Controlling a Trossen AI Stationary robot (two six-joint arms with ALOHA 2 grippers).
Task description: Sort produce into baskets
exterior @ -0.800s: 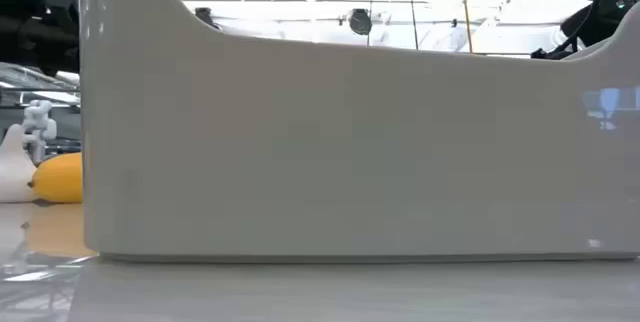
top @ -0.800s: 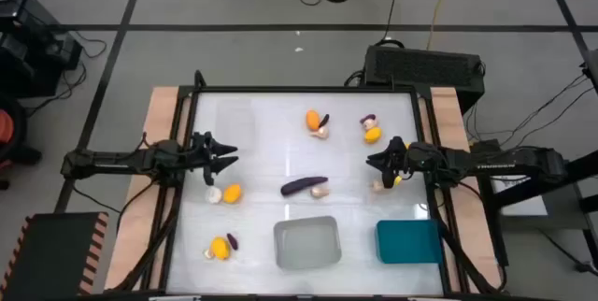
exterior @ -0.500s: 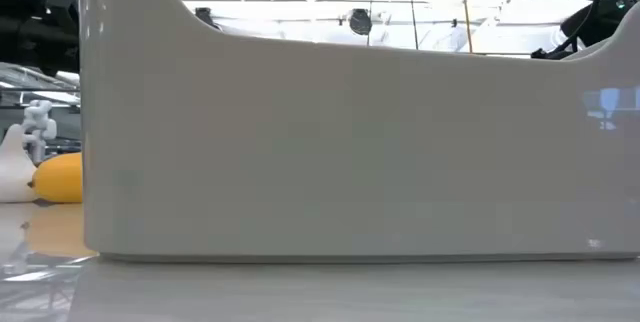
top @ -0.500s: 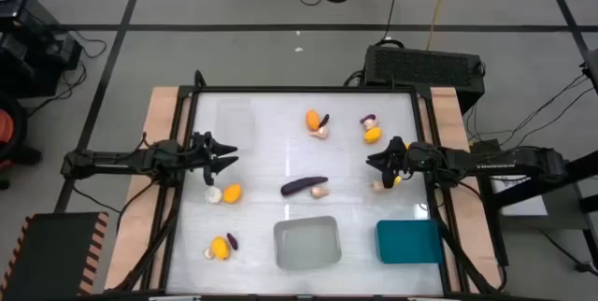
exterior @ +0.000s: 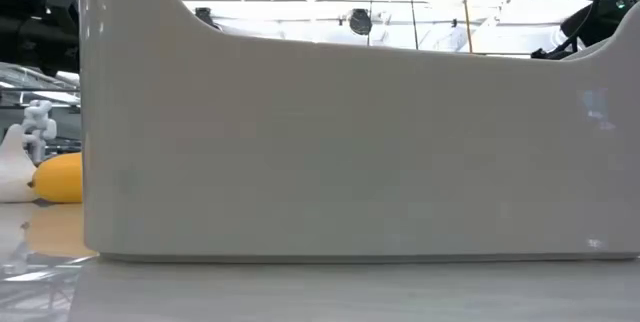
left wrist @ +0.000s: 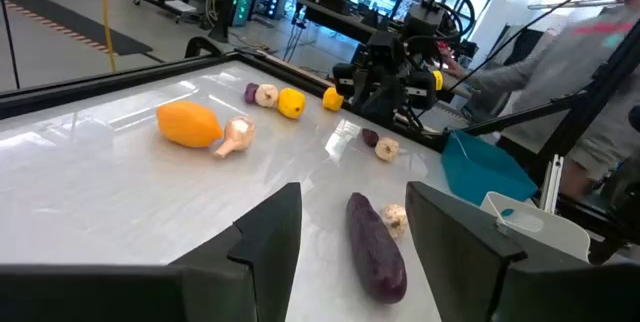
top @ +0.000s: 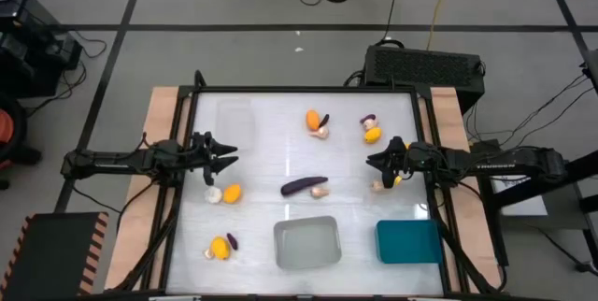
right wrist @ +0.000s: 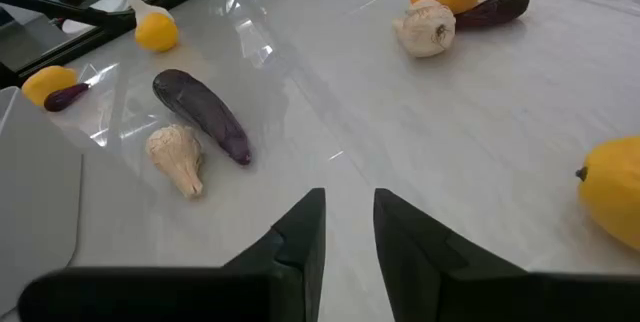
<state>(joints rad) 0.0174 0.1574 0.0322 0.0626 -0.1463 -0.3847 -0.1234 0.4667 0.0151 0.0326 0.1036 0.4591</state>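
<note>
Left gripper (top: 227, 158): positioned over the left side of the table (top: 271, 123), fingers pointing toward the centre. Its two fingers stand apart with nothing between them; the left wrist view shows an open gap, with the large eggplant and a garlic bulb beyond it.

Right gripper (top: 373, 162): positioned over the right side of the table, fingers pointing toward the centre. Its fingers are close to each other with a narrow gap, and nothing is clamped between them.

Produce, as seen from above:
- A large purple eggplant (top: 301, 186) lies near the table centre, with a garlic bulb (top: 320, 191) just beside its right end.
- An orange piece (top: 312, 120), a small eggplant (top: 324, 121) and a second garlic bulb (top: 320, 133) form a cluster at the far centre.
- A yellow piece (top: 372, 135) lies at the far right, with a small purple-and-pale item just beside it.
- A yellow piece (top: 233, 193) and a pale bulb (top: 215, 194) lie close to the left gripper.
- An orange piece (top: 220, 246) and a small dark eggplant (top: 233, 241) lie at the near left.
- A pale bulb and a yellow piece lie directly beside the right gripper.

Baskets:
- The grey bin (top: 306, 243) stands at the near centre edge, holding no produce. Its wall fills most of the low view.
- The teal bin (top: 407, 241) stands at the near right corner.
- The clear bin (top: 234, 116) is faintly visible at the far left of the table.
</note>
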